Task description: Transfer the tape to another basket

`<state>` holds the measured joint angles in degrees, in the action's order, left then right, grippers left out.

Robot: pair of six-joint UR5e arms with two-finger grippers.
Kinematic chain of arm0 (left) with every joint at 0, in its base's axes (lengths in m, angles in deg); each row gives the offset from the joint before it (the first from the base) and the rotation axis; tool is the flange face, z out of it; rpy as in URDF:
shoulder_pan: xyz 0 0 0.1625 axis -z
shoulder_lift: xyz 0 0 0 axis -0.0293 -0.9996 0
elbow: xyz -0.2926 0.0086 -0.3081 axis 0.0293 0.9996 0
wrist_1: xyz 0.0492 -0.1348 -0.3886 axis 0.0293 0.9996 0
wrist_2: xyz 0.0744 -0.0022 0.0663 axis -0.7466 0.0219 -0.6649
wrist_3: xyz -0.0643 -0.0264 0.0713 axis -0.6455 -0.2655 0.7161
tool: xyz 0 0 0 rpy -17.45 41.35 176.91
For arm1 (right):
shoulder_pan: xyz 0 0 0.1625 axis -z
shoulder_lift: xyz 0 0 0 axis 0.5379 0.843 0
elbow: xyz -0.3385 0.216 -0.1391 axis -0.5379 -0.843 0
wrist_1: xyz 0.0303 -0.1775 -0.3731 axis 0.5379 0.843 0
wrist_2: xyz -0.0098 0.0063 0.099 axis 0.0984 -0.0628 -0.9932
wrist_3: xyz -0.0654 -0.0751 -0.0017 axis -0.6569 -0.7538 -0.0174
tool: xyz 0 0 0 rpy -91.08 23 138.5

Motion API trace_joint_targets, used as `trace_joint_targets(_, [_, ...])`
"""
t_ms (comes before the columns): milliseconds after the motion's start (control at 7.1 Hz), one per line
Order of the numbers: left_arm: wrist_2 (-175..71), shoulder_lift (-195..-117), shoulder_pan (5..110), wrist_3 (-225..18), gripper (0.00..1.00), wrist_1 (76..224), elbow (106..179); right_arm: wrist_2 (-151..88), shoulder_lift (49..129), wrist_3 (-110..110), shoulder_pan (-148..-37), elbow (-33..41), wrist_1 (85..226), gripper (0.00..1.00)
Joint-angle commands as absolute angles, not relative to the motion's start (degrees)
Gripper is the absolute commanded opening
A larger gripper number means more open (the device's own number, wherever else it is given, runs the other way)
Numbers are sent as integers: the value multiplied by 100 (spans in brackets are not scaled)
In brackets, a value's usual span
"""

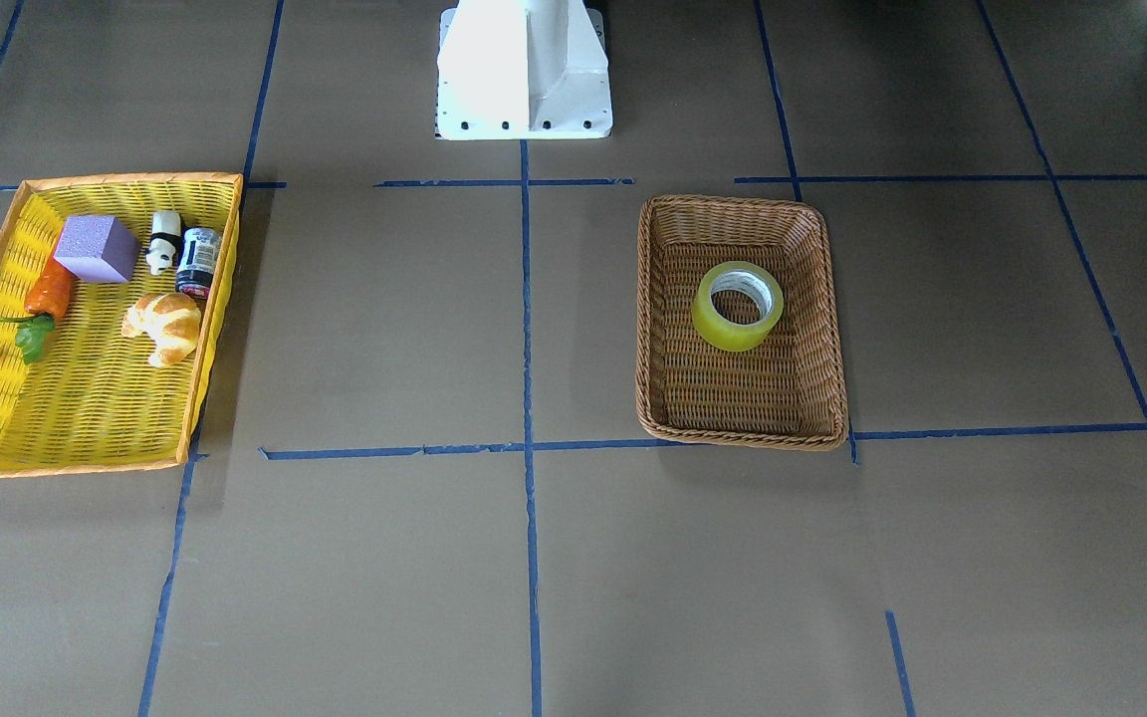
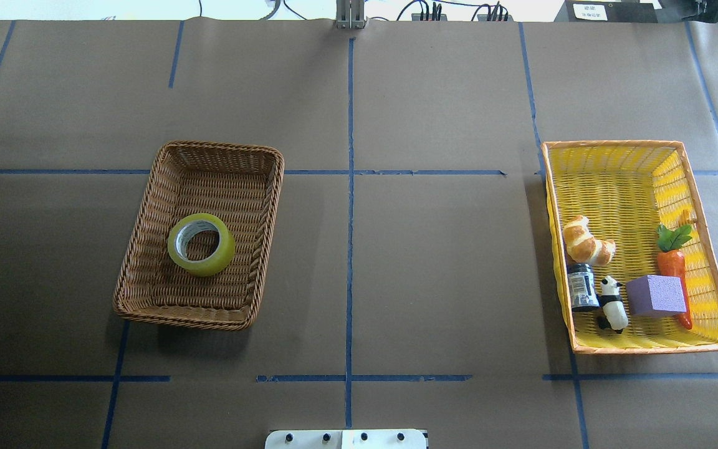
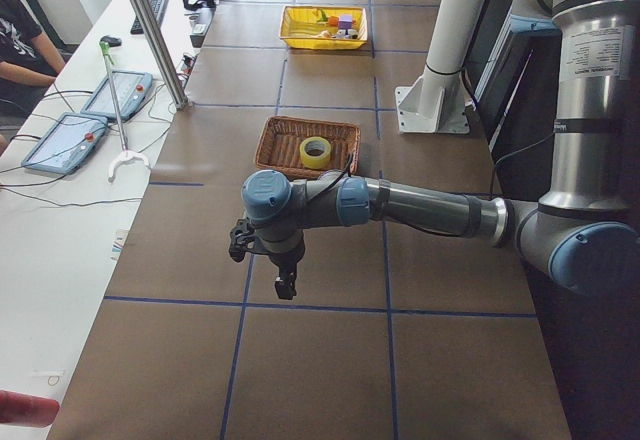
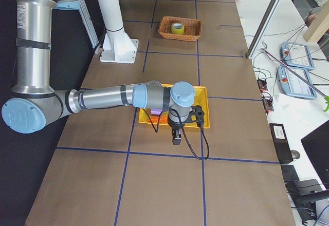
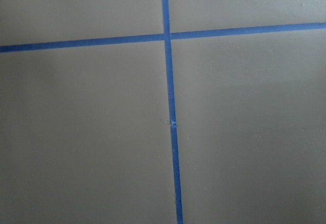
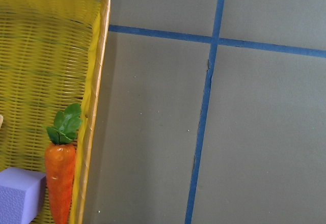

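The yellow-green tape roll [image 2: 204, 268] lies flat in the brown wicker basket [image 2: 184, 319]; it also shows in the front view [image 1: 733, 341] inside the basket [image 1: 743, 438], and in the side views [image 3: 316, 163] [image 4: 178, 31]. My left gripper [image 3: 285, 285] shows only in the left side view, hanging over bare table well short of the brown basket [image 3: 275, 145]; I cannot tell whether it is open or shut. My right gripper [image 4: 176, 137] shows only in the right side view, hanging just outside the yellow basket's near edge; I cannot tell its state either.
The yellow orange-rimmed basket [image 2: 614, 181] [image 1: 86, 418] holds a croissant [image 2: 586, 242], a dark jar [image 2: 581, 287], a panda figure [image 2: 612, 304], a purple block [image 2: 656, 295] and a carrot [image 6: 60, 175]. The white robot base [image 1: 524, 70] stands at the table's edge. Blue tape lines [image 5: 170, 107] cross the brown paper.
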<state>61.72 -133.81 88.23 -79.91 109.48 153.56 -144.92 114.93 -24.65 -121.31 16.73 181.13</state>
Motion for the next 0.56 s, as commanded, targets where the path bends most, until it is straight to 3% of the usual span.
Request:
trace_joint_targets(0, [6125, -13286, 8832, -7835, 100, 11017, 15364, -14490, 11499, -2463, -12114, 1651, 18112, 100])
trace_joint_targets(423, [6170, -13189, 8832, -7615, 100, 11000, 15258, -14473, 11499, -2463, -12105, 1660, 18112, 100])
